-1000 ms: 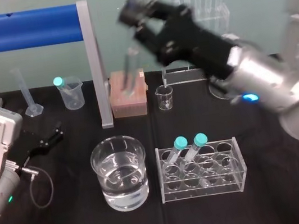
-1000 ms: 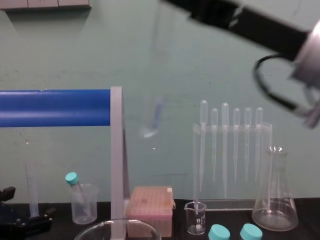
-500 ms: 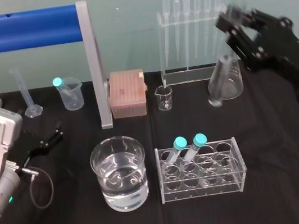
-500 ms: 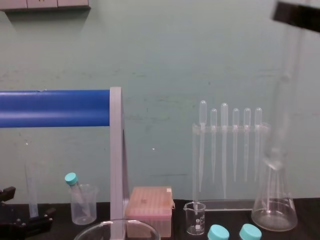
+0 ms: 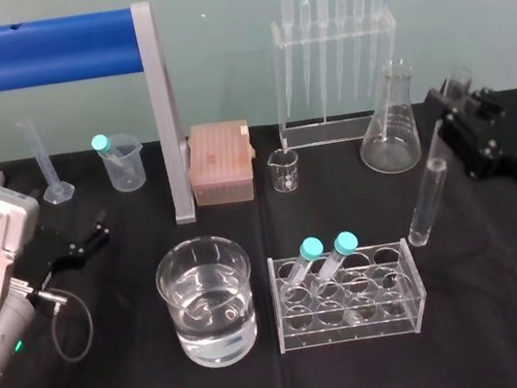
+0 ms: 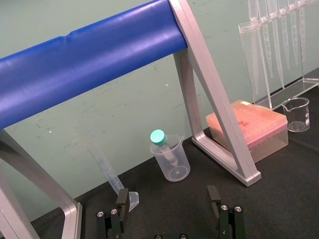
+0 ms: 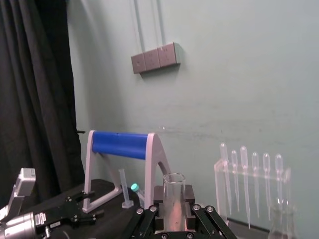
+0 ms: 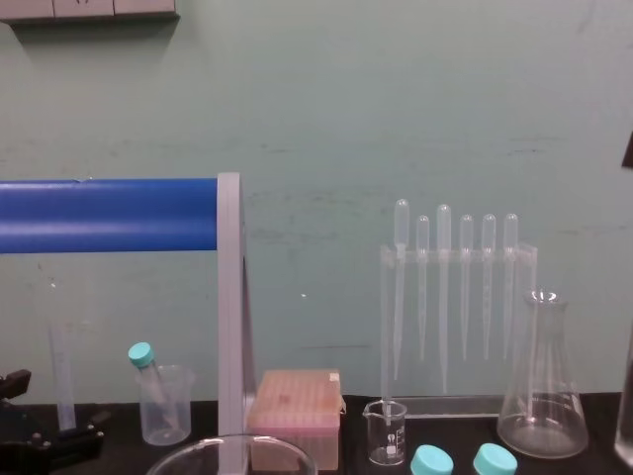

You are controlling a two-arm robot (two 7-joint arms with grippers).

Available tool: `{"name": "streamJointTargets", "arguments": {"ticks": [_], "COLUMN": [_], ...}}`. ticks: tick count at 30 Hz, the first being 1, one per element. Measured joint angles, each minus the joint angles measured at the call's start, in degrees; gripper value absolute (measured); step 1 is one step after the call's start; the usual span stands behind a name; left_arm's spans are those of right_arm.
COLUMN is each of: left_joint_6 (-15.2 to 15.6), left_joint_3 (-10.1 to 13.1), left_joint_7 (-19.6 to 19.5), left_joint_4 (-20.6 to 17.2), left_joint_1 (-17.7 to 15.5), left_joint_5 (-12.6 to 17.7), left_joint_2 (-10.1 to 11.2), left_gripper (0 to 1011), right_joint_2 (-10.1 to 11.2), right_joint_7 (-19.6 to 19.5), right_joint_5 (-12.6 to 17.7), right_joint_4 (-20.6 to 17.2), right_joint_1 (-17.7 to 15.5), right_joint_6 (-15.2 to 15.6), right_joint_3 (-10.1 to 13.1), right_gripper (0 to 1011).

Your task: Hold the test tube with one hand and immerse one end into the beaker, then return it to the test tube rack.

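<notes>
At the right side of the table, my right gripper (image 5: pixel 445 130) is clamped on the open top end of the test tube (image 5: pixel 427 199). In the right wrist view the tube's mouth (image 7: pixel 173 191) stands up between the two black fingers (image 7: pixel 158 211), which press against its glass on either side. The tube hangs tilted from my grip, and its round bottom sits just beside the right end of the test tube rack (image 5: pixel 396 315), outside it and not in any hole. It is well apart from the beaker (image 5: pixel 172 306), which stands just left of the rack.

The graduated cylinder (image 6: pixel 107 172) carries scale marks, but I cannot read them.

The beaker is about half full of clear liquid. The rack holds two teal-capped tubes (image 5: pixel 312 249), leaning in its back row. A cloudy plastic beaker (image 5: pixel 126 166) holds another capped tube. Six droppers (image 5: pixel 327 35) hang in a clear stand beside the conical flask (image 5: pixel 391 129).

My left gripper (image 6: pixel 168 199) sits parked at the table's left, its fingers spread wide, holding nothing.
</notes>
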Motion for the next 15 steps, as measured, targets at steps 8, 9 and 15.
{"name": "streamJointTargets", "arguments": {"ticks": [8, 9, 15], "left_joint_6": [0.0, 0.0, 0.0], "left_joint_3": [0.0, 0.0, 0.0], "left_joint_7": [0.0, 0.0, 0.0], "left_joint_4": [0.0, 0.0, 0.0], "left_joint_1": [0.0, 0.0, 0.0], "left_joint_5": [0.0, 0.0, 0.0], "left_joint_2": [0.0, 0.0, 0.0], "left_gripper": [1000, 1000, 1000], "right_joint_2": [-0.6, -0.6, -0.2], "right_joint_7": [2.9, 3.5, 4.4], "right_joint_5": [0.2, 0.2, 0.2], "right_joint_4": [4.2, 5.0, 6.9], "right_joint_1": [4.2, 5.3, 7.7], "right_joint_6": [1.2, 1.5, 2.4], "right_joint_3": [-2.7, -3.3, -4.5], "right_gripper": [228, 228, 228]}}
